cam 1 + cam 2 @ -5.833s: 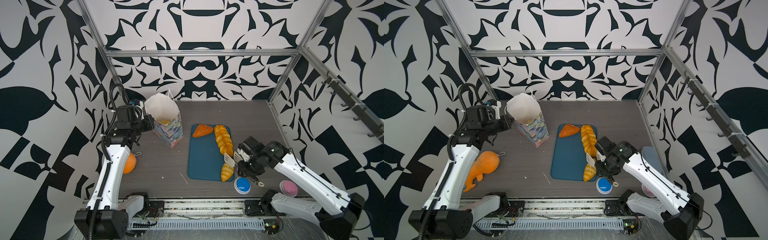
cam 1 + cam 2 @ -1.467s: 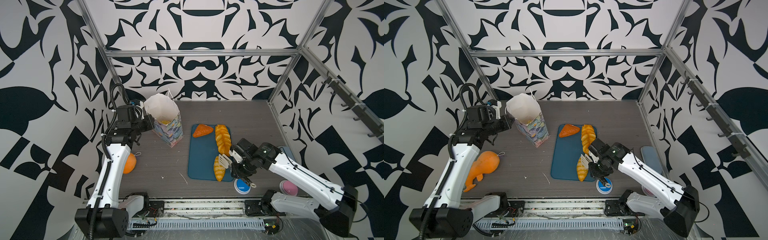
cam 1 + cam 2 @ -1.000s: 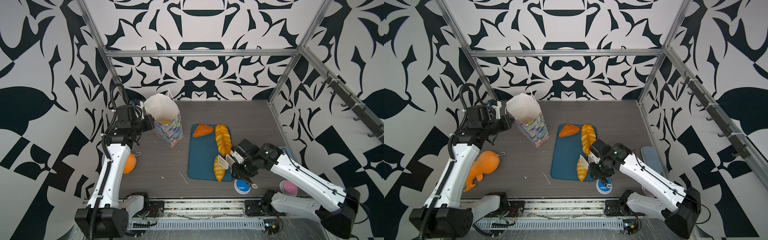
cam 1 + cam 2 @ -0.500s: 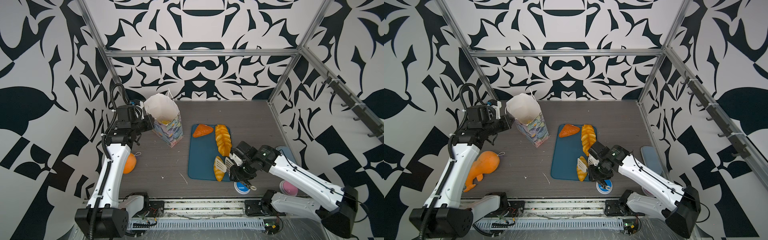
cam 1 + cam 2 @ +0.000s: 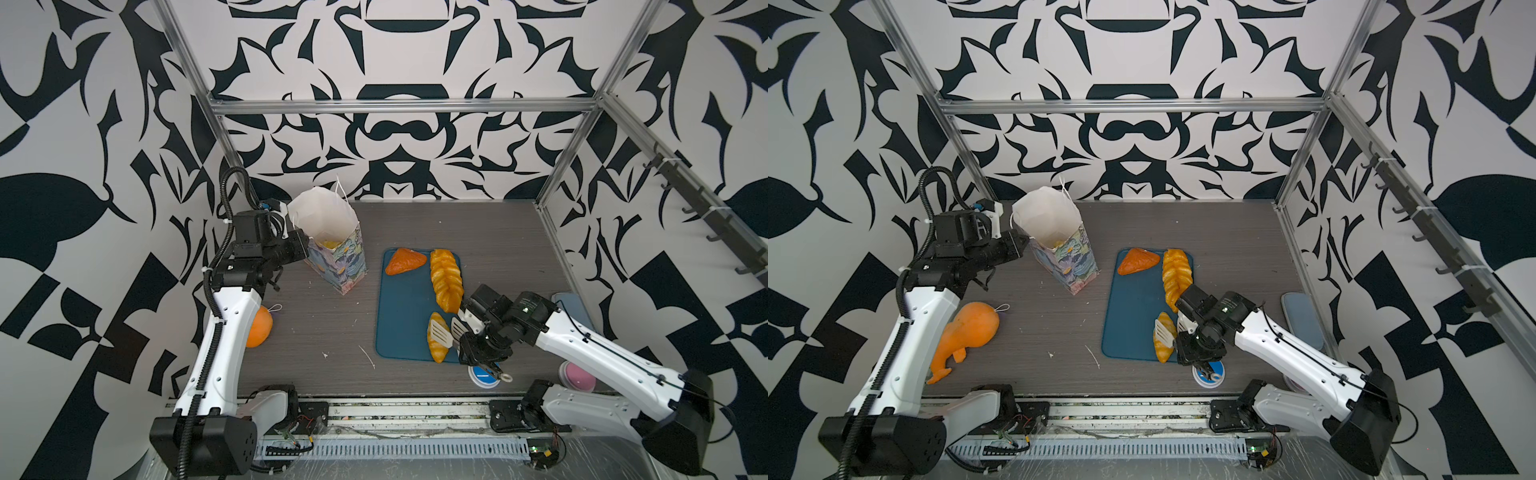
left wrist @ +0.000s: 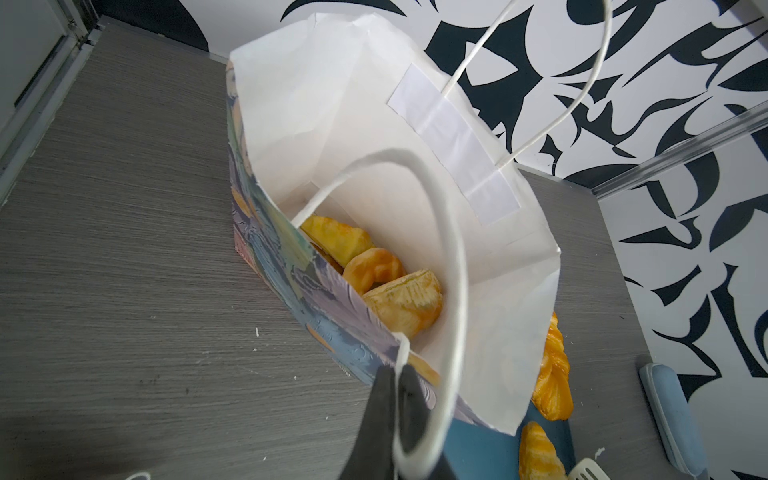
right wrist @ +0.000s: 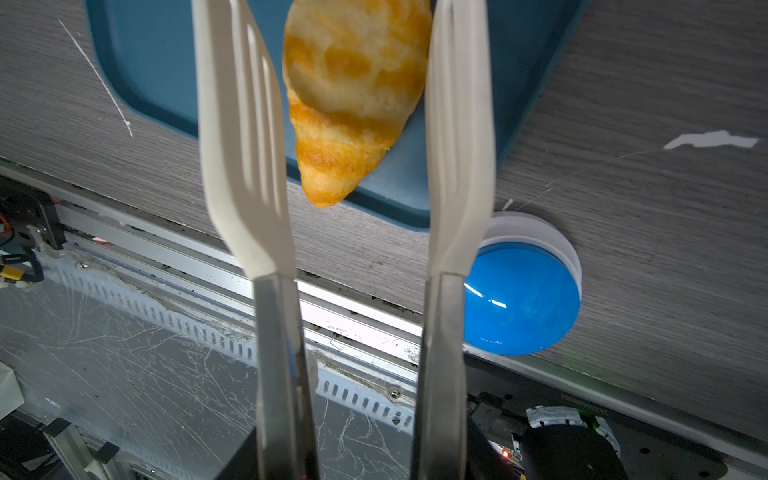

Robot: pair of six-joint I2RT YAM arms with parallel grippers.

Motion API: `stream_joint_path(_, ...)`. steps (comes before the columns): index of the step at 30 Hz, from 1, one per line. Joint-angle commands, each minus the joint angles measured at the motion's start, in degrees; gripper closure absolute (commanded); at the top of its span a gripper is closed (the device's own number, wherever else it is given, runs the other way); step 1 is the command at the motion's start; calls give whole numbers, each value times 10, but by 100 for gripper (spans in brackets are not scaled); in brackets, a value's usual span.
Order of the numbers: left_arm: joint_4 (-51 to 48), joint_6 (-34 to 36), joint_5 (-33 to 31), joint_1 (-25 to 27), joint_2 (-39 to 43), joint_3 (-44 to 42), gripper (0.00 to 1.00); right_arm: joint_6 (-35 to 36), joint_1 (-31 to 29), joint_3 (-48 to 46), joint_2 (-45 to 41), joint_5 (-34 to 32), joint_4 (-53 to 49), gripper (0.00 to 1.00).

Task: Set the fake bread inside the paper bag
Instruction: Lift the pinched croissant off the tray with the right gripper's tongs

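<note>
since the earlier views the croissant has shifted in from the right edge of the blue mat, and the right gripper has come left over it. its white slotted fingers stand spread astride the croissant, which lies on the mat's front part. the left gripper pinches the paper bag by its white cord handle. several pastries sit inside the bag; the braided loaf and orange triangle pastry lie on the mat.

Robot lab test cell: aluminium frame upper centre, black-and-white patterned wall panels all round, left arm and right arm over exposed wiring tray at bottom edge.
</note>
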State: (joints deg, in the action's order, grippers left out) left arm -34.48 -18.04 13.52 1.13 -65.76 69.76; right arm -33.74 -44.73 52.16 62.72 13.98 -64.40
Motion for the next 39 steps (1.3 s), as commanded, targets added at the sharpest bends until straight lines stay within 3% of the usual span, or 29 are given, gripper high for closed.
stream_joint_path(1, -1, -3, 5, -2, -2, -1, 100, -8, -3, 2, 0, 7, 8, 47)
stream_joint_path(39, -2, -3, 6, -3, -2, -2, 100, 29, -4, 28, 90, 8, 45, 47)
